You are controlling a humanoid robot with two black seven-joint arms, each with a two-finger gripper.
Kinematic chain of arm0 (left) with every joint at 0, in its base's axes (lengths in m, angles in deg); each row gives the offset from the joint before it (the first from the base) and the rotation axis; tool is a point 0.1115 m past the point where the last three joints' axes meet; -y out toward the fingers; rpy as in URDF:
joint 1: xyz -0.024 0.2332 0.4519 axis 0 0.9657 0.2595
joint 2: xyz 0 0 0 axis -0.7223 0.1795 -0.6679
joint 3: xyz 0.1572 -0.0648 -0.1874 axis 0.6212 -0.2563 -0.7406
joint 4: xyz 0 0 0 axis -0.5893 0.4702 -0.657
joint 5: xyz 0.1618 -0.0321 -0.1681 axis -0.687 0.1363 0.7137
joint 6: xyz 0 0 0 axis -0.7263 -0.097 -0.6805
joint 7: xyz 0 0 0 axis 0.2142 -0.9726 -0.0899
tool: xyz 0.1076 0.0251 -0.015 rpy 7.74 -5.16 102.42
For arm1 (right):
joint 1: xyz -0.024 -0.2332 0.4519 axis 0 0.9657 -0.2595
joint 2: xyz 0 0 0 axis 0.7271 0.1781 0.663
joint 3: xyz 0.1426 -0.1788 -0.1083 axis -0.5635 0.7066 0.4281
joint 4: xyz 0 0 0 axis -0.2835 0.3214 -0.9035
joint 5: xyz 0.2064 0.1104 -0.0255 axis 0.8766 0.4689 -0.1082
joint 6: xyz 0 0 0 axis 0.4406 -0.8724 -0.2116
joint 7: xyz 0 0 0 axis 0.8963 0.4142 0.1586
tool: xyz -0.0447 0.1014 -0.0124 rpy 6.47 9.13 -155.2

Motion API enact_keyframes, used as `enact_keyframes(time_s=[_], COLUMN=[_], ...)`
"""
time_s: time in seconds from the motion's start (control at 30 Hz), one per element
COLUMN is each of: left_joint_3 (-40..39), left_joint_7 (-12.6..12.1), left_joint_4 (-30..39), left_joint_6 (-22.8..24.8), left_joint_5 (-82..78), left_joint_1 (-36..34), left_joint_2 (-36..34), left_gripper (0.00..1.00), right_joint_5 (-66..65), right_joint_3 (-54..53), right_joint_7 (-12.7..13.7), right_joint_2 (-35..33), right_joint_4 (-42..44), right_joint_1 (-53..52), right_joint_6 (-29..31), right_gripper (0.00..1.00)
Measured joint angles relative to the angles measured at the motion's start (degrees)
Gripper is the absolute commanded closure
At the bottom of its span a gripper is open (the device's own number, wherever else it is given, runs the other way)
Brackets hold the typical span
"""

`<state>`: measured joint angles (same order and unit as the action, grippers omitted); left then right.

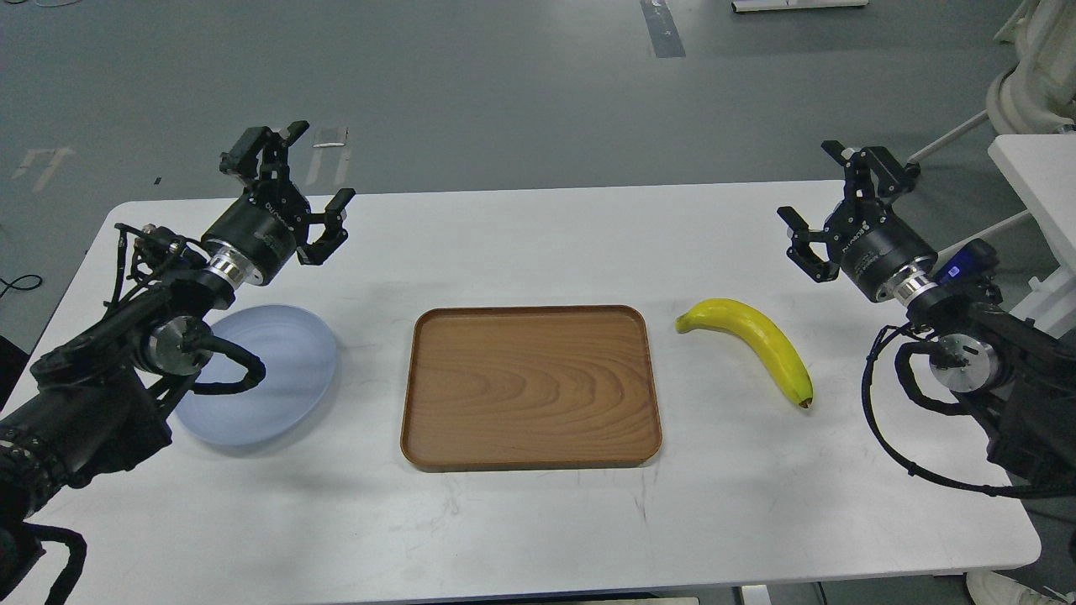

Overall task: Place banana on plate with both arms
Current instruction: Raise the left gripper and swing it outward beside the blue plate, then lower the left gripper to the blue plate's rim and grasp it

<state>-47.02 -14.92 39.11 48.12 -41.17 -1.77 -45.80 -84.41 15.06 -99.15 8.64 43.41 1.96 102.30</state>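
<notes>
The yellow banana (pixel 754 342) lies on the white table, right of the tray, with its dark tip toward the front. The pale blue plate (pixel 277 378) sits on the table at the left, partly hidden by my left arm. My left gripper (pixel 301 170) is open and empty, raised above the table behind the plate. My right gripper (pixel 830 186) is open and empty, raised behind and to the right of the banana.
A rectangular brown wood-grain tray (pixel 530 385) lies in the middle of the white table (pixel 538 521), between plate and banana. White furniture (pixel 1038 176) stands beyond the table's right edge. Grey floor lies behind the table.
</notes>
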Motion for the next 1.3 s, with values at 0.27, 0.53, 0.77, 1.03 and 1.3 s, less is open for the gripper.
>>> enact_keyframes(time_s=[0.27, 0.53, 0.77, 1.03, 1.3], left_joint_3=[0.1, 2.1, 2.4, 11.7, 20.8], left_joint_7=[-0.1, 0.5, 0.7, 3.6, 3.8], left_joint_4=[0.2, 7.1, 24.7, 27.9, 24.0], left_joint_6=[0.0, 0.0, 0.0, -3.9, -11.1], left_joint_5=[-0.8, -24.7, -57.3, -81.6, -84.2], left_joint_1=[-2.8, -10.0, -9.9, -4.9, -2.1], left_joint_2=[-3.8, -14.2, -28.1, -36.3, -36.4], left_gripper=[0.0, 0.0, 0.0, 0.0, 0.0], right_joint_5=[0.0, 0.0, -0.2, -0.3, -0.3], right_joint_3=[0.4, 0.9, 1.1, 1.3, 1.3], right_joint_7=[0.0, 0.0, 0.0, 0.0, 0.0], right_joint_2=[0.0, 0.0, 0.0, 0.9, 1.4], right_joint_4=[0.0, 0.0, 0.0, 0.0, 0.0], right_joint_1=[-0.3, -0.8, -0.9, -1.0, -1.2], right_joint_6=[0.0, 0.0, 0.0, 0.0, 0.0], right_gripper=[0.0, 0.0, 0.0, 0.0, 0.0])
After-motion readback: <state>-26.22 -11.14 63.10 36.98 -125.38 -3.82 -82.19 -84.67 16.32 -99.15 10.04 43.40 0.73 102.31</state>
